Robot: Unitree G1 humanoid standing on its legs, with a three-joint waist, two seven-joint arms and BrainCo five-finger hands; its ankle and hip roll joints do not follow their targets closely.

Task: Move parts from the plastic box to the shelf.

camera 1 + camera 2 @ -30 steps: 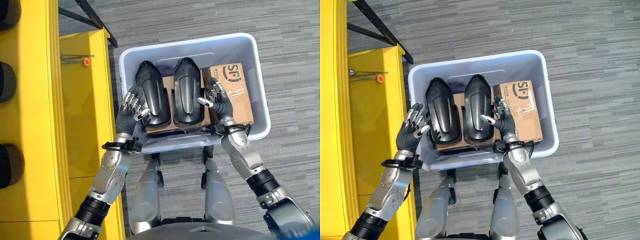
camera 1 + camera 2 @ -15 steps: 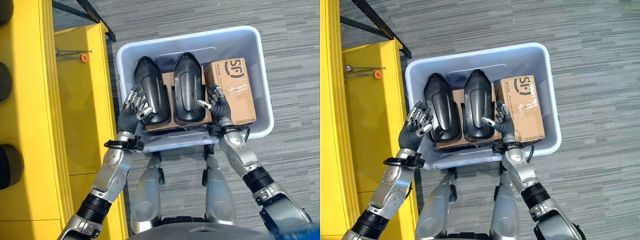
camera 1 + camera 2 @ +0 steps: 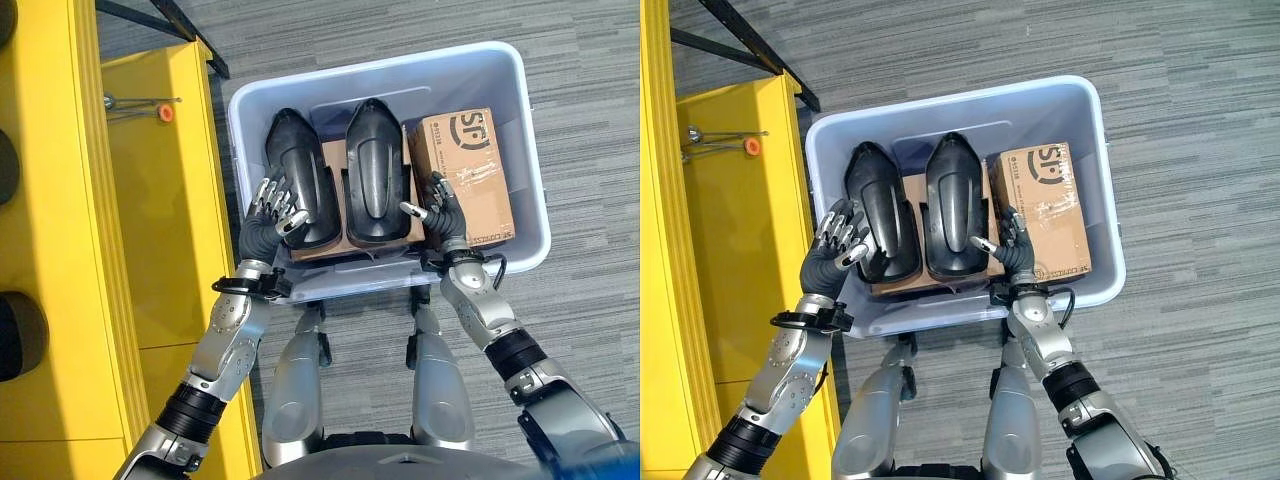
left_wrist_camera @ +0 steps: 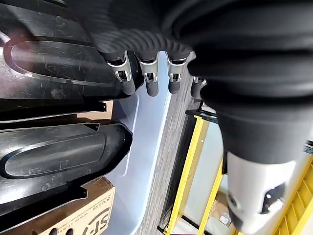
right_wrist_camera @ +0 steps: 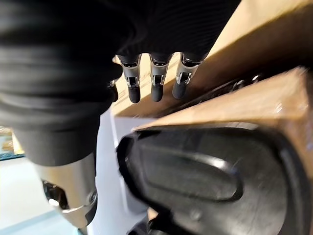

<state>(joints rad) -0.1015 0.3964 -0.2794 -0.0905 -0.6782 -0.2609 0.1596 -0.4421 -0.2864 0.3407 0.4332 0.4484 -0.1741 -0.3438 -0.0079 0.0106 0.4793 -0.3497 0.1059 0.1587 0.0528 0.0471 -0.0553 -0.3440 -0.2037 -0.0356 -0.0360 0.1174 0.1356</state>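
Two glossy black moulded plastic parts (image 3: 336, 180) lie side by side on a flat brown cardboard sheet (image 3: 330, 242) inside the pale blue plastic box (image 3: 520, 110), long axes running away from the robot. The left robot hand (image 3: 268, 212) and right robot hand (image 3: 438, 208), fingers spread and empty, flank their near ends. The yellow shelf (image 3: 60, 250) stands to the robot's left.

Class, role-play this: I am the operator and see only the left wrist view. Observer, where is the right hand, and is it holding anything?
Observer: The right hand is open inside the plastic box, between the right black part and the cardboard box, holding nothing.
Operator: And my left hand?
Observer: The left hand is open at the outer side of the left black part, towards the yellow shelf.
Operator: Anything on that shelf?
Observer: A thin orange-tipped tool.
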